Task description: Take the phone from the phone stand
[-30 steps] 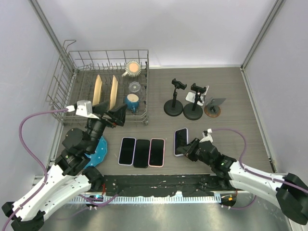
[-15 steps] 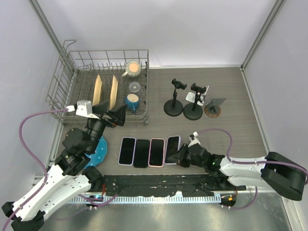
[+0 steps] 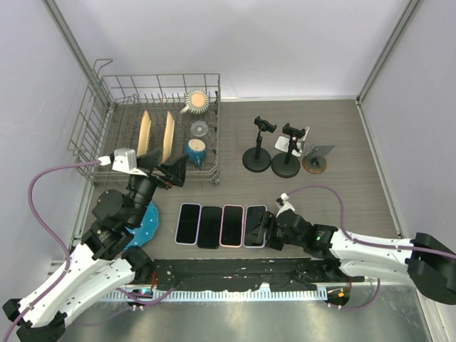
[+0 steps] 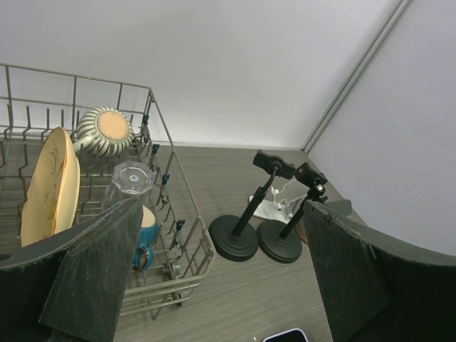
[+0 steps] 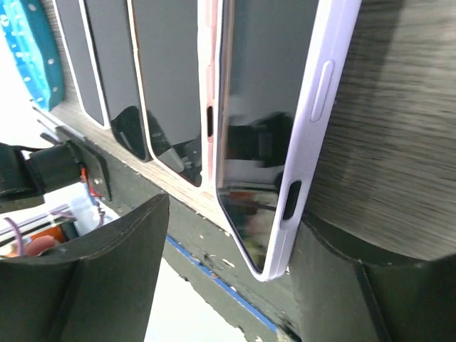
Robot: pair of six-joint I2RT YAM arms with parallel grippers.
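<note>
A lavender-cased phone [image 3: 255, 225] lies flat on the table, face up, at the right end of a row of phones. In the right wrist view this phone [image 5: 271, 107] reaches in between my fingers. My right gripper [image 3: 271, 233] [image 5: 235, 221] is open at its near end, the left finger well apart from it and the right finger close beside its edge. Two black phone stands [image 3: 256, 146] [image 3: 287, 155] stand empty at the back; in the left wrist view the stands [image 4: 239, 235] [image 4: 281, 239] are ahead. My left gripper [image 3: 167, 171] [image 4: 222, 210] hangs open and empty by the dish rack.
Three more phones [image 3: 188, 223] [image 3: 210, 226] [image 3: 232, 224] lie left of the lavender one. A wire dish rack [image 3: 107, 117] holds plates and cups at the back left. A white stand [image 3: 297, 139] and a round brown stand [image 3: 316, 163] sit beside the black ones. A blue plate [image 3: 148, 222] lies under the left arm.
My right gripper carried the lavender phone left, laid it beside the pink-cased phone, and opened its jaws. The left arm has not moved.
</note>
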